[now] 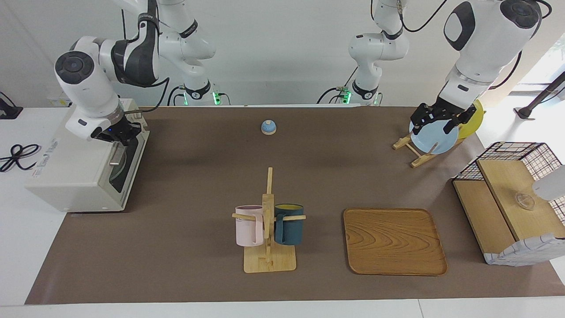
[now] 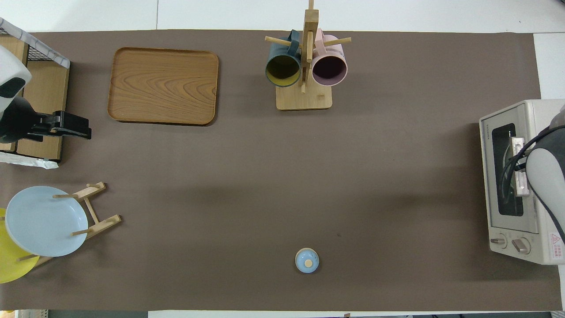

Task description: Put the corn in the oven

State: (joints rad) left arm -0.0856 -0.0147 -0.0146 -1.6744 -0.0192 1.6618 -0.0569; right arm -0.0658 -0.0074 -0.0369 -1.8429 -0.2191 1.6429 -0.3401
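The oven [image 1: 84,165] is found shut at the right arm's end of the counter [image 1: 198,176]. The right gripper [image 1: 118,134] is seen over its door handle, jaws closed and empty. The corn is not visible. The left gripper [image 1: 437,120] is held high by the wooden shelf, jaws wide and empty.

Corn hidden inside shut oven [image 1: 79,172] (door closed).

A plain white wall [image 1: 282,53] backs a white table [image 1: 17,247] under a brown mat [image 1: 198,274], daylight at one end.
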